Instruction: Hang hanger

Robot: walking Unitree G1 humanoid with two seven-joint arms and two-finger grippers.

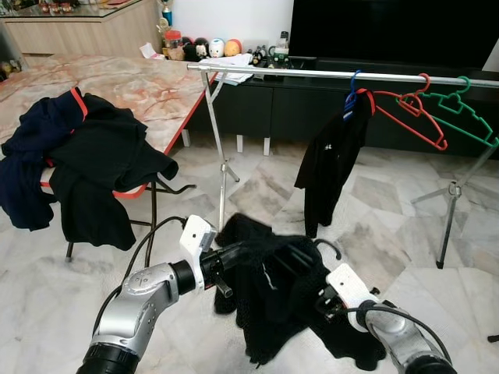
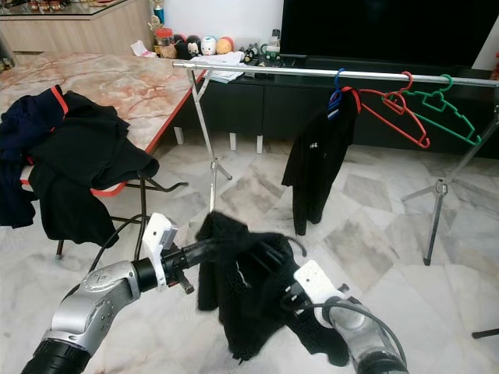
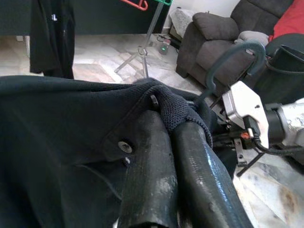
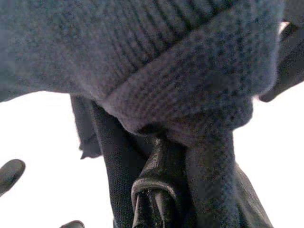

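A dark knit shirt point(image 1: 269, 292) on a dark hanger hangs low between my two arms, above the floor. The hanger's hook point(image 1: 332, 246) sticks up from the collar. My left gripper point(image 1: 234, 254) is shut on a fold of the collar point(image 3: 178, 111). My right gripper point(image 1: 321, 302) reaches into the shirt from the other side, and the fabric point(image 4: 180, 80) presses against its fingers. Ahead stands a silver clothes rail point(image 1: 312, 73). On it hang a black shirt on a blue hanger point(image 1: 331, 164), a bare red hanger point(image 1: 413, 115) and a bare green hanger point(image 1: 466, 113).
A marble-topped folding table point(image 1: 148, 86) on the left carries a pile of dark clothes point(image 1: 86, 167). The rail's tripod legs point(image 1: 448, 210) stand on the marble floor. A black TV console point(image 1: 265, 105) runs behind the rail. A grey sofa point(image 3: 213, 40) is off to one side.
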